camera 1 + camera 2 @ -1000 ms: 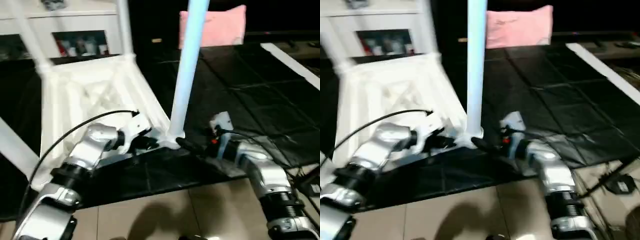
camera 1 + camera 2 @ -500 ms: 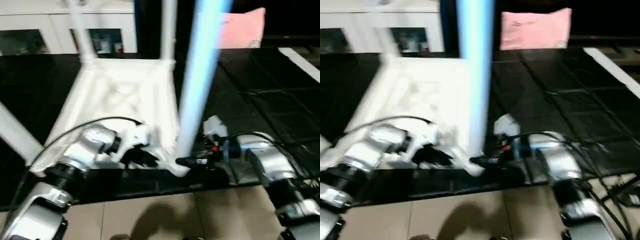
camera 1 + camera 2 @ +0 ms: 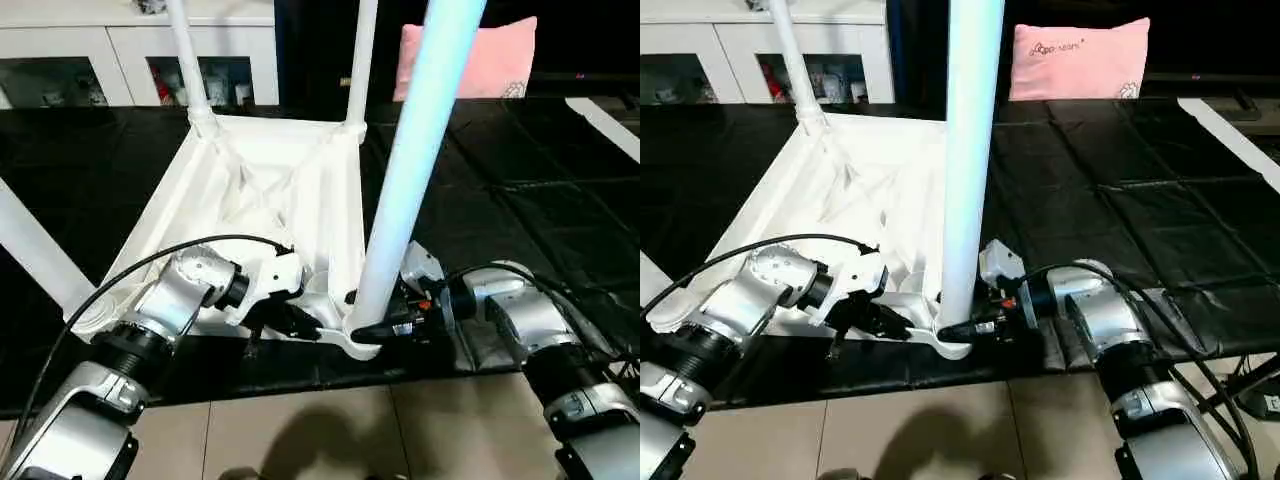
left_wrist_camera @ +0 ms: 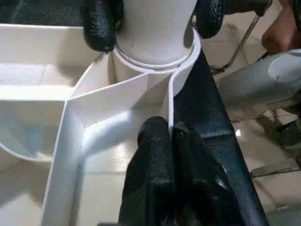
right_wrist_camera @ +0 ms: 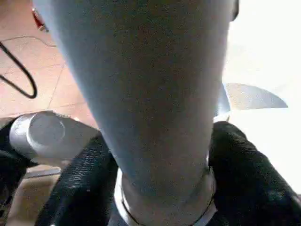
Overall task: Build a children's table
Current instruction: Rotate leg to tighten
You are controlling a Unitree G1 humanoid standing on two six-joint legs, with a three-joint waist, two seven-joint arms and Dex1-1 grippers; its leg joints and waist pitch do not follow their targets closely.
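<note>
left tool [image 4: 171, 136]: clenched at table [image 3: 250, 190] rim | right tool [image 5: 160, 155]: grasping near-corner leg [image 3: 410, 170] base

Pink pillow [image 3: 1080, 60] is propped at the far edge of black floor mats [image 3: 1120, 190]. White cabinet with glass doors [image 3: 130, 65] is seen far left; beige floor tiles [image 3: 330, 435] nearest.

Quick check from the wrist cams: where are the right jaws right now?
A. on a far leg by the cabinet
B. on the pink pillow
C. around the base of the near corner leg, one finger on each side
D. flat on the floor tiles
C: the right gripper straddles the base of the near leg, a black finger on each side just above the corner socket.
</note>
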